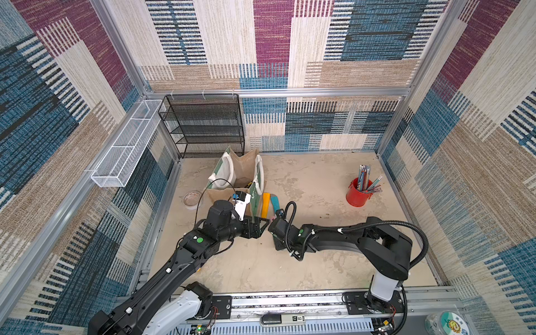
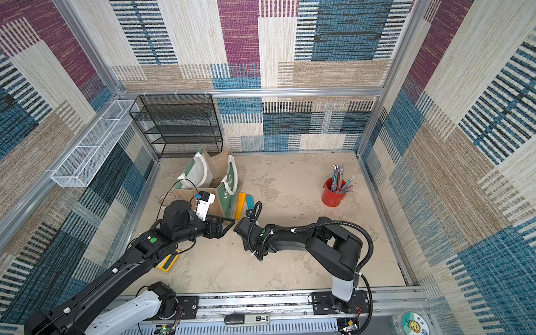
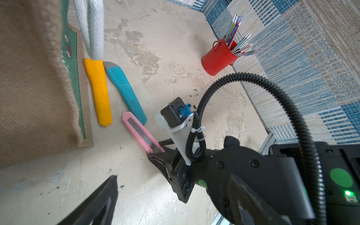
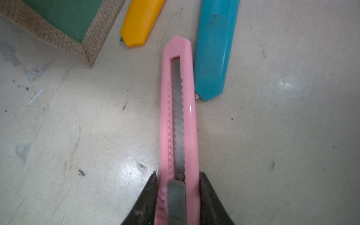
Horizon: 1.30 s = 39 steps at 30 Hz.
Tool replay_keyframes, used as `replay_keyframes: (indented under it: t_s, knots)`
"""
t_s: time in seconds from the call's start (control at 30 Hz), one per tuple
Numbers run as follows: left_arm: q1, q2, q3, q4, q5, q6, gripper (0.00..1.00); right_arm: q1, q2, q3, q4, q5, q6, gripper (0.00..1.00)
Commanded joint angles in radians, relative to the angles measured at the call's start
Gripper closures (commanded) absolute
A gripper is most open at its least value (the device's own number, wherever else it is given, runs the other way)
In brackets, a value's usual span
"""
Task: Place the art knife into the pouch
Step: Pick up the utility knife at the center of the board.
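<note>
1. The right gripper [image 4: 178,176] is closed on the pink art knife [image 4: 179,116]. One finger presses each long side at the grey slider end, and the rest of the body reaches out ahead of the jaws.
2. The knife lies on the table [image 1: 319,188] near its middle, just off the near corner of the pouch [image 1: 245,169]. Its far tip is just beside a blue knife [image 4: 212,48], and a yellow knife [image 4: 140,23] lies between that and the pouch.
3. The left gripper [image 2: 224,226] stands wide open and empty by the same pouch corner.

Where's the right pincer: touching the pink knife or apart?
Touching. The right wrist view shows the right pincer with fingers pressed on both sides of the pink knife at its slider end.
</note>
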Motion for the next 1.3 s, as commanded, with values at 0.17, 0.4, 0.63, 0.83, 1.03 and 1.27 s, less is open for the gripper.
replay_keyframes:
  t_s: [0.17,0.4,0.63,0.83,1.03,1.27]
  knots:
    - [0.001,-0.001,0.006,-0.008,-0.005,0.025,0.1,0.001,0.028,-0.011,-0.122,-0.077,-0.005,0.76]
    - [0.001,0.004,0.006,-0.01,-0.011,0.027,0.09,0.001,-0.004,-0.018,-0.123,-0.063,0.012,0.83]
    - [0.0,0.004,0.007,-0.017,-0.025,0.028,0.09,0.002,-0.059,-0.04,-0.112,-0.042,0.039,0.85]
    - [0.002,0.013,0.009,-0.016,-0.025,0.027,0.09,0.0,-0.073,-0.052,-0.106,-0.037,0.048,0.86]
    - [0.002,0.016,0.01,-0.019,-0.025,0.027,0.09,0.0,-0.062,-0.051,-0.125,-0.012,0.061,0.89]
    - [0.001,0.017,0.01,-0.017,-0.025,0.027,0.09,0.001,-0.071,-0.055,-0.116,-0.013,0.064,0.92]
